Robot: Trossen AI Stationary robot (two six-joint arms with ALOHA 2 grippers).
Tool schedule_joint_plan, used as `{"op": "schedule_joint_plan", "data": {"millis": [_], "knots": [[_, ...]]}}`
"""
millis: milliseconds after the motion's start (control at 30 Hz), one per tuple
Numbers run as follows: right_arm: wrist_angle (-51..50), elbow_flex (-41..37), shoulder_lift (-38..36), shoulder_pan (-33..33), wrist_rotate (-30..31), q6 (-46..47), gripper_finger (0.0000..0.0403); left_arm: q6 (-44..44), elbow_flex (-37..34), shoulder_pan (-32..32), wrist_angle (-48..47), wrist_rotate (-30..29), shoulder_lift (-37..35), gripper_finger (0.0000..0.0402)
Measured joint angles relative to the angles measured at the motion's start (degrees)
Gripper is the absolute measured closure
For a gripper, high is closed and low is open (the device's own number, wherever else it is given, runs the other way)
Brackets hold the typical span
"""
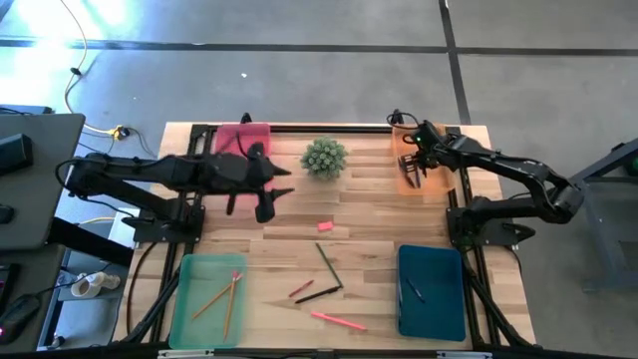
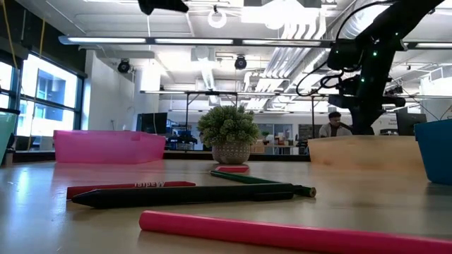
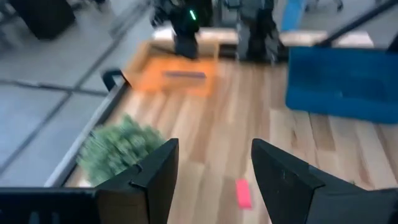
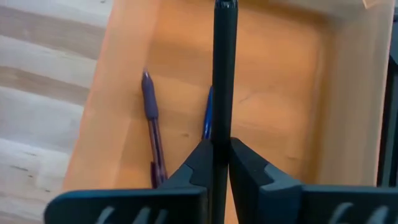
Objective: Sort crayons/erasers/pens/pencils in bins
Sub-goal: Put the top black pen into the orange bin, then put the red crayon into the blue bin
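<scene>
My right gripper [image 1: 409, 172] is over the orange bin [image 1: 414, 150] at the far right, shut on a black pen [image 4: 224, 74]. A purple pen [image 4: 150, 118] and a blue one [image 4: 207, 118] lie in that bin. My left gripper [image 1: 273, 191] is open and empty, beside the pink bin [image 1: 242, 138]; a pink eraser [image 3: 244, 193] lies on the table ahead of it. A dark green pencil [image 1: 329, 264], a red crayon [image 1: 301, 289], a black pen [image 1: 317, 294] and a pink pencil [image 1: 337, 320] lie on the near middle of the table. My right gripper pinches the black pen's shaft [image 4: 223, 134] between its two fingers [image 4: 249, 165]. The pen runs along the fingers and sticks out past their tips toward the orange bin's floor. Whether its free end [image 4: 224, 6] touches the bin I cannot tell.
A small potted plant [image 1: 324, 157] stands at the far middle between the two arms. The light green bin [image 1: 207, 299] at the near left holds orange pencils. The teal bin [image 1: 431, 291] at the near right holds a dark stick.
</scene>
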Motion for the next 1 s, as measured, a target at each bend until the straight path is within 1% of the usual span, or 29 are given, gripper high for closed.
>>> {"op": "schedule_joint_plan", "data": {"millis": [167, 300, 433, 500, 600, 700, 833, 933, 1000], "knots": [[1.0, -1.1, 0.1, -1.9, -2.2, -0.7, 0.0382, -5.5, 0.2, -3.1, -3.1, 0.6, 4.0, 0.0212], [1.1, -1.1, 1.0, -2.6, -2.7, -0.4, 0.0382, -10.1, 0.2, -5.3, -3.3, 3.8, 7.1, 0.0212], [1.1, -1.1, 2.7, -2.6, -4.4, 0.7, 0.0381, -17.6, 0.2, -6.9, -3.3, 8.2, 9.6, 0.0212], [1.1, -1.1, 3.6, -2.6, -5.6, 0.7, 0.0381, -21.3, 0.2, -7.5, -3.6, 10.5, 10.5, 0.0212], [1.1, -1.1, 3.9, -2.6, -5.6, 0.6, 0.0375, -24.1, 0.2, -8.4, -4.3, 12.4, 10.8, 0.0212], [0.9, -1.1, 3.6, -2.5, -6.8, 2.0, 0.0352, -25.9, 0.2, -9.3, -5.8, 12.4, 10.8, 0.0212], [0.8, -1.0, 3.3, -2.5, -9.9, 4.9, 0.0306, -26.9, 0.8, -10.6, -10.1, 12.8, 9.9, 0.0212], [-0.2, 0.3, 3.3, -2.5, -13.8, 7.6, 0.0279, -26.9, 4.1, -11.2, -18.8, 12.8, 10.0, 0.0212], [-1.3, 2.1, 3.3, -1.9, -15.0, 8.9, 0.0269, -26.9, 7.0, -11.5, -23.5, 12.1, 10.2, 0.0212]]}}
